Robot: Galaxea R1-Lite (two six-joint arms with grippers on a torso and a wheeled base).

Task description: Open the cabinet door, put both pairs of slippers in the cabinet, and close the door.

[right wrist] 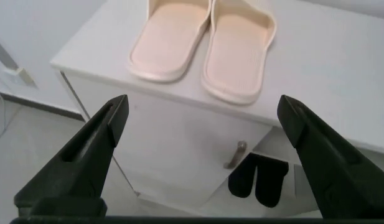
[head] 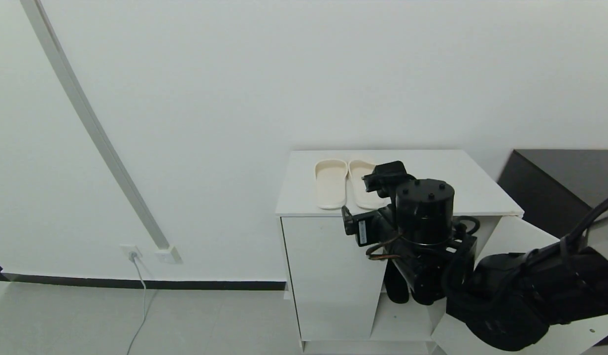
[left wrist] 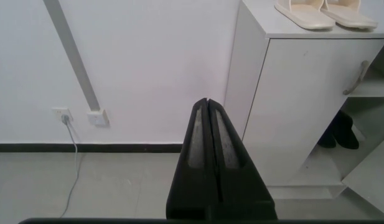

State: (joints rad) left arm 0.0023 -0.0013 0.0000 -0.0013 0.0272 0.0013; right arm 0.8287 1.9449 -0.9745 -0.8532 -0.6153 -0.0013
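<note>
A pair of cream slippers (head: 331,184) (right wrist: 204,43) lies on top of the white cabinet (head: 447,170), near its front edge. My right gripper (right wrist: 204,118) hangs open just in front of and above the cabinet's front edge, its fingers (right wrist: 107,127) spread less wide than the pair, touching nothing. A pair of black slippers (right wrist: 260,180) (left wrist: 338,130) stands on a shelf inside the cabinet. The right door (head: 513,244) is swung open; the left door (head: 328,276) with its handle (left wrist: 357,77) is closed. My left gripper (left wrist: 208,140) is shut and empty, low and to the left of the cabinet.
A grey conduit strip (head: 87,118) runs down the wall to a socket with a cable (head: 132,255). A dark piece of furniture (head: 560,182) stands right of the cabinet. Open floor (head: 136,315) lies to the left.
</note>
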